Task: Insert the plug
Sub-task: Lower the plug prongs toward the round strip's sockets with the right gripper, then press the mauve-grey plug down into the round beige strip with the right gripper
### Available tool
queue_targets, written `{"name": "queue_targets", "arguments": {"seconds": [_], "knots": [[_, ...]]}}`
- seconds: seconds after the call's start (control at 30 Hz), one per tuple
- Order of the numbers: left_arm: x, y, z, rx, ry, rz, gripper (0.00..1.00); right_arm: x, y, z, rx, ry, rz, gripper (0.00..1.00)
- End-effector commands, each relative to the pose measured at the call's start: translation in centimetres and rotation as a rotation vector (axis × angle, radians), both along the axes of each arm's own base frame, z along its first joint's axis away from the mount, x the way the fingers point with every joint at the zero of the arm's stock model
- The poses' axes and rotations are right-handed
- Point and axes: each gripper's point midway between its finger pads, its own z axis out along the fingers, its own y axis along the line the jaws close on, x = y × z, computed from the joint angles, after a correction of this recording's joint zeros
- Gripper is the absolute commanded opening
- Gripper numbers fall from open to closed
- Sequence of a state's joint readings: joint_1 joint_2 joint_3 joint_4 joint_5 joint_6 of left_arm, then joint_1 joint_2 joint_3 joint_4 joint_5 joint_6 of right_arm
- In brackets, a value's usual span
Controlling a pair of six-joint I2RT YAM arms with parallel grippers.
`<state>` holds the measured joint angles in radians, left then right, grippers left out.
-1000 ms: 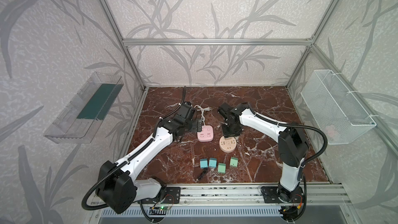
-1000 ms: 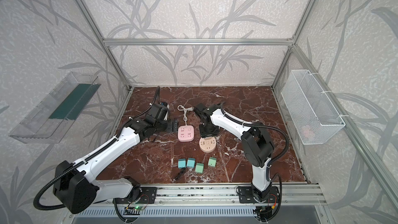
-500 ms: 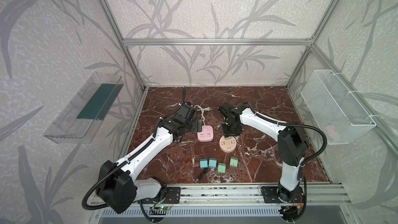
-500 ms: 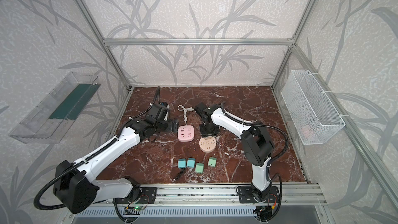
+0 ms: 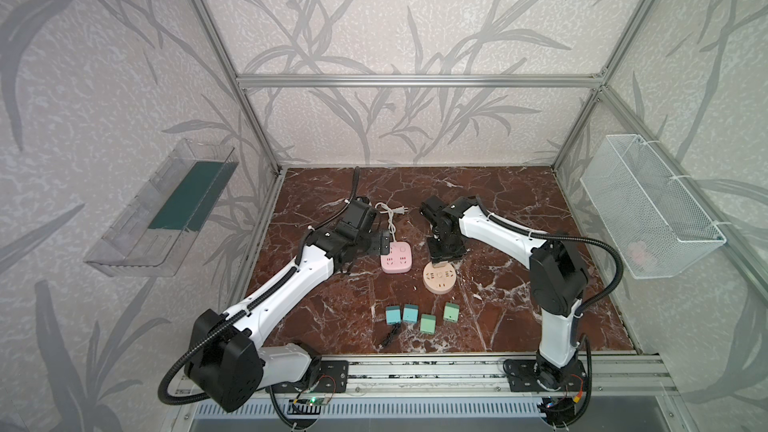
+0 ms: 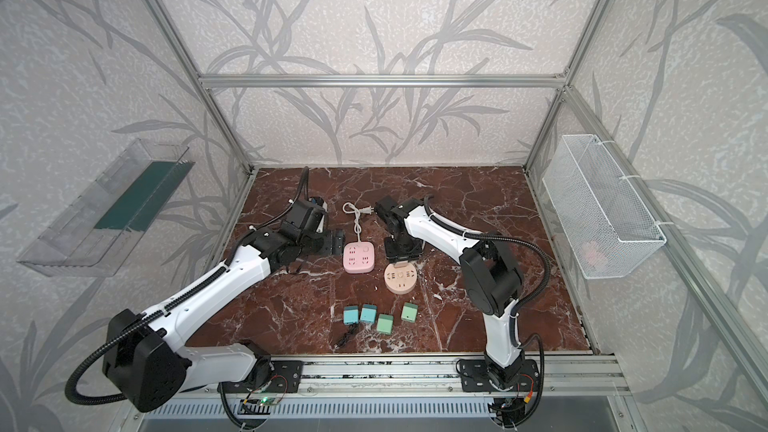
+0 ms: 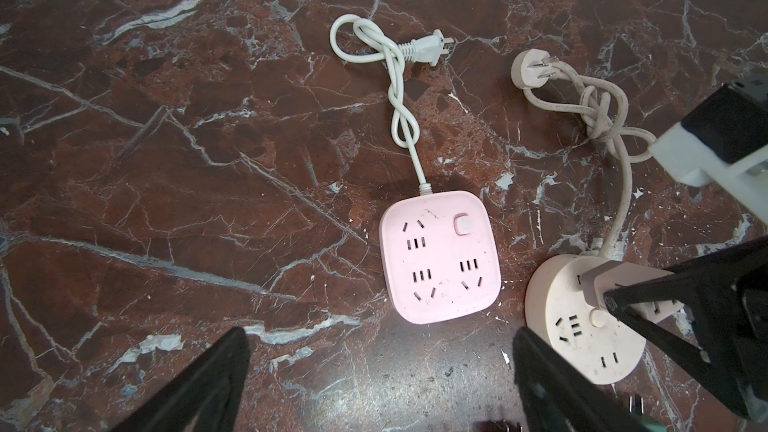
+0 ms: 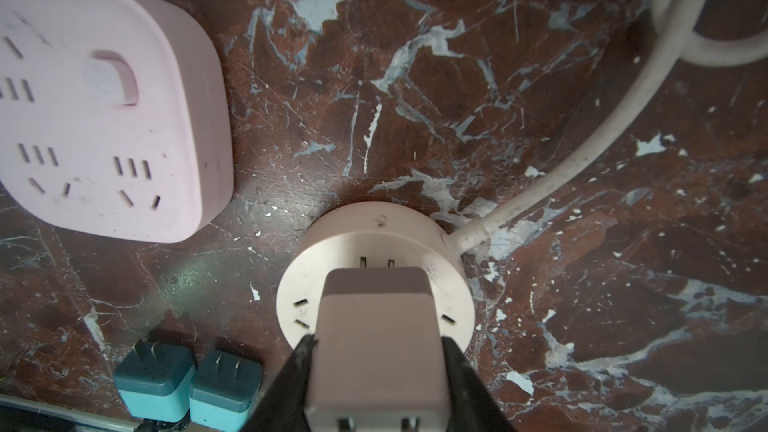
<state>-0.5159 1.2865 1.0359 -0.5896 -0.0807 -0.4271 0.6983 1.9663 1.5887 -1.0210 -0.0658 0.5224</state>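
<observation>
My right gripper (image 8: 378, 342) is shut on the plug (image 8: 376, 347), a pale pink cube. It holds the plug over the face of the round beige socket (image 8: 374, 251); whether the prongs are in, I cannot tell. The left wrist view shows the plug (image 7: 602, 288) tilted against the round socket (image 7: 582, 338). Both top views show the right gripper (image 5: 442, 261) (image 6: 400, 261) just behind that socket (image 5: 439, 280) (image 6: 400, 278). My left gripper (image 7: 380, 342) (image 5: 384, 243) is open and empty, raised beside the pink square power strip (image 5: 397, 257) (image 7: 440, 259).
Several teal and green plug cubes (image 5: 410, 313) and a small black cable (image 5: 390, 336) lie near the front edge. The strip's white cord (image 7: 415, 49) and the socket's knotted beige cord (image 7: 598, 105) lie behind. A wire basket (image 5: 648, 209) and a clear tray (image 5: 166, 209) hang on the side walls.
</observation>
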Motion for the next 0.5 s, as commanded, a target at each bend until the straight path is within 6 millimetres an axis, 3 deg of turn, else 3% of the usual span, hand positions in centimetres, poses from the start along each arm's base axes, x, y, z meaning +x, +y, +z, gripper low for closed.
{"name": "queue_targets", "arguments": {"seconds": [0.0,0.47], "knots": [[-0.1,0.4,-0.5,0.020,0.011,0.011,0.97,0.0,-0.3,-1.1,-0.046,0.050,0.025,0.00],[0.0,0.4,-0.4,0.019,0.004,0.011,0.97,-1.1,-1.4,-3.7,-0.111,0.142,0.023,0.00]]}}
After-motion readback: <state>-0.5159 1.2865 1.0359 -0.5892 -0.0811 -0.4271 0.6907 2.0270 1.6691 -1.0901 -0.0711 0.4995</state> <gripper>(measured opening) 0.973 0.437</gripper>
